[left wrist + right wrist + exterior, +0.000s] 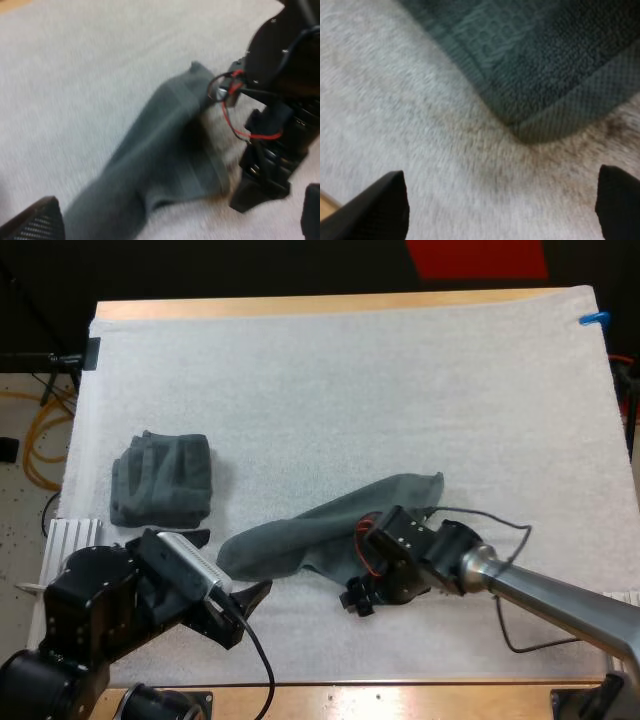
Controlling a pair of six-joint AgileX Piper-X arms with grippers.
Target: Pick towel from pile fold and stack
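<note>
A dark grey-green towel (pixel 330 530) lies spread in a long strip across the middle of the white mat (pixel 350 390). My left gripper (pixel 221 566) is open at its left end, and that end of the towel (pixel 165 165) lies on the mat well below the fingers (pixel 40 220). My right gripper (pixel 358 598) hovers low at the towel's near edge. It is open, with its fingers (pixel 395 200) apart over bare mat just off a towel corner (pixel 545 75). The right gripper (pixel 265 175) stands beside the towel's far end. A second towel (pixel 160 480) sits folded at the left.
The mat's front edge and the wooden table rim (pixel 400 695) run close behind both grippers. A white ridged block (pixel 70 540) sits at the mat's left edge.
</note>
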